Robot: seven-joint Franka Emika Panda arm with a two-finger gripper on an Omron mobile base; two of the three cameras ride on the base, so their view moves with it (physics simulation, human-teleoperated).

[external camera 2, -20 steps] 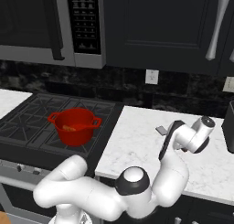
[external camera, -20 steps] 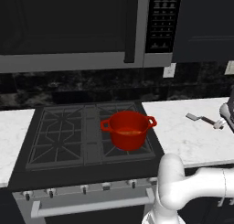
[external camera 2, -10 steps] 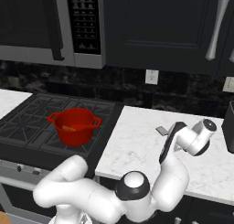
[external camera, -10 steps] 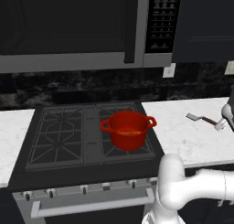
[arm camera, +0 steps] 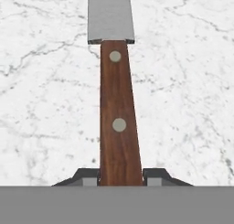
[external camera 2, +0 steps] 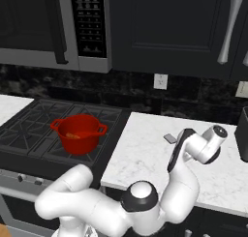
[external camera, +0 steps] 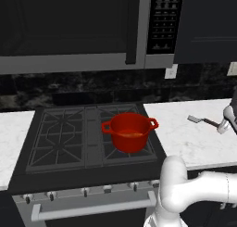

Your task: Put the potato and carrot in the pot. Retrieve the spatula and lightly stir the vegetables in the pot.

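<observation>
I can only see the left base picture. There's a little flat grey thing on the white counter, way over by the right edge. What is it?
Observer: The hand view shows it is the flat grey metal blade of a spatula with a brown wooden handle and two pale rivets.
Operator: Is the tool grabbing it?
Observer: Yes. In the hand view the tool has its two dark fingers pressed against both sides of the handle's end.
Operator: Is it up in the air?
Observer: It doesn't look lifted. In the right base view the blade sits low on the white marble counter.
</observation>
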